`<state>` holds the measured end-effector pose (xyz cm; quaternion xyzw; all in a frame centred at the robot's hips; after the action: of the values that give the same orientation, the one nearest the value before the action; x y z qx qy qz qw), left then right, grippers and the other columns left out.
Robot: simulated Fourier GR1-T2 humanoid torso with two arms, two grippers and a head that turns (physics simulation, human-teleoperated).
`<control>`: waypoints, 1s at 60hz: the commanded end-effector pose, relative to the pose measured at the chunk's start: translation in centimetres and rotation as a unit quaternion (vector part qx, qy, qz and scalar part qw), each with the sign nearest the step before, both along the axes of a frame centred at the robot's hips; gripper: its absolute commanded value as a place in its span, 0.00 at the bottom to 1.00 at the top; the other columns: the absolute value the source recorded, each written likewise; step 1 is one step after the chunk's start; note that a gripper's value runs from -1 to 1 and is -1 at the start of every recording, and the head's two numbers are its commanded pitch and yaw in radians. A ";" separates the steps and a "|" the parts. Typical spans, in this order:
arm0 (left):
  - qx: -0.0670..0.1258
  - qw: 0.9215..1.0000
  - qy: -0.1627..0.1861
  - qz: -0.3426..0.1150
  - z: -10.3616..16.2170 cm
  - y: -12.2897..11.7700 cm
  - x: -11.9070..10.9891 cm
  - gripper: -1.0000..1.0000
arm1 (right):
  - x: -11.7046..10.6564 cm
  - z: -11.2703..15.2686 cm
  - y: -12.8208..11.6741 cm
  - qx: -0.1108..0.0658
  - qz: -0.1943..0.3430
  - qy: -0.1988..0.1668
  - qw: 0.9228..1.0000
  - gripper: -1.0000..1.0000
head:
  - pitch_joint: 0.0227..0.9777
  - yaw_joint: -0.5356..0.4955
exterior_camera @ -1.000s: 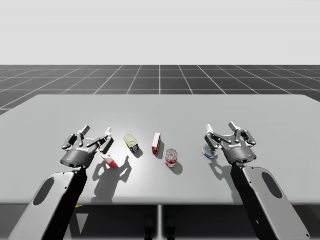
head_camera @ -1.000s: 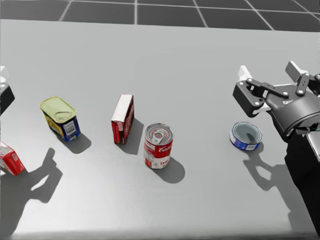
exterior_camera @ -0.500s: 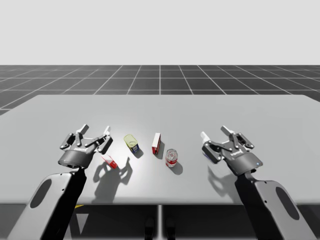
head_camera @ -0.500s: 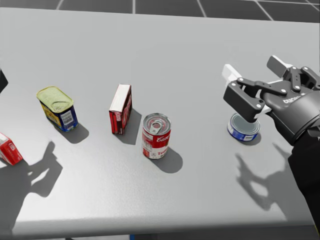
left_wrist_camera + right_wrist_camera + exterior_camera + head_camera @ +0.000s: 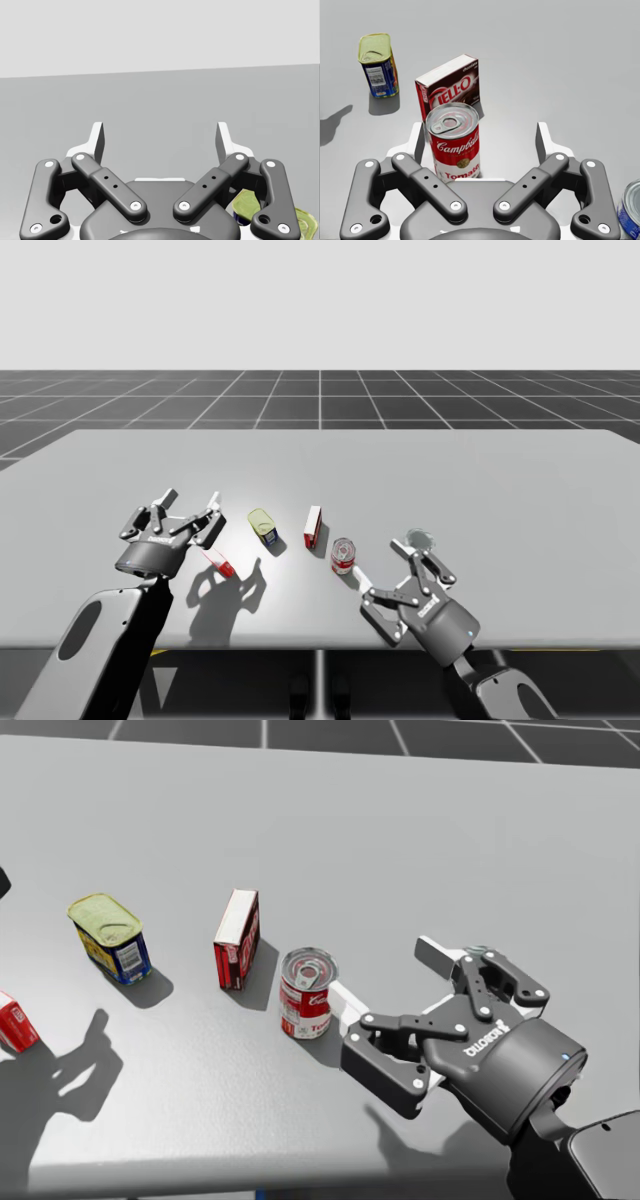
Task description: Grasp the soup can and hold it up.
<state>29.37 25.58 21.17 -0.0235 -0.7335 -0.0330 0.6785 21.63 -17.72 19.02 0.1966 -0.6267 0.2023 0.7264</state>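
The soup can (image 5: 343, 555) is red and white with a silver pull-tab lid and stands upright on the grey table (image 5: 480, 470) near its front. My right gripper (image 5: 380, 562) is open just right of it at can height. In the right wrist view the soup can (image 5: 454, 142) appears between the fingers of my right gripper (image 5: 480, 142), close to one finger, with a wide gap to the other. The head view shows the soup can (image 5: 305, 993) just beyond one white fingertip of my right gripper (image 5: 390, 978). My left gripper (image 5: 190, 508) hovers open at the left, holding nothing.
A red and white box (image 5: 313, 526) stands just behind the soup can, with a yellow-topped blue tin (image 5: 263, 526) further left. A small red box (image 5: 219, 561) lies beside my left gripper. A flat blue can (image 5: 420, 537) sits behind my right gripper.
My right arm has swung left and down from over the flat blue can to the soup can, bringing its open fingers just short of it. My head has tilted slightly. The left arm has hardly moved.
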 end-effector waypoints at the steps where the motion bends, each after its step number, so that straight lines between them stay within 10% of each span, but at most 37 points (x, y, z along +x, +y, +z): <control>1: 0.000 1.000 0.002 -0.001 -0.1 -0.1 0.0 0.00 | -0.7 -2.4 2.4 -0.010 0.023 0.021 0.999 0.00 | 0.86 0.41; 32: 0.000 1.000 0.000 0.000 0.0 -0.2 -0.1 0.00 | 3.3 -6.2 5.6 -0.076 -0.042 0.040 0.995 0.00 | 0.86 0.40; 49: 0.002 1.000 0.001 -0.001 -0.1 -0.3 -0.1 0.00 | 4.6 -6.9 6.5 -0.082 -0.046 0.043 0.995 0.00 | 0.83 0.40; 51: 0.002 1.000 0.001 -0.001 -0.1 -0.3 -0.1 0.00 | 4.5 -7.1 6.4 -0.093 -0.048 0.029 0.994 0.15 | 0.82 0.39; 53: 0.002 1.000 0.001 -0.001 -0.1 -0.3 -0.1 0.00 | 4.3 -7.3 6.3 -0.092 -0.049 0.024 0.994 0.80 | 0.81 0.39; 54: 0.002 1.000 0.001 -0.001 -0.1 -0.3 -0.1 0.00 | 4.2 -7.3 6.2 -0.090 -0.047 0.025 0.995 0.97 | 0.80 0.39; 60: 0.004 1.000 0.000 0.000 -0.2 -0.4 -0.1 0.00 | 4.1 -7.5 5.9 -0.072 -0.035 0.046 0.996 1.00 | 0.72 0.40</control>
<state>29.25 25.27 21.06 -0.0226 -0.7328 -0.0353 0.6791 25.79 -11.31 12.49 0.1392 -0.5912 0.2292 0.7606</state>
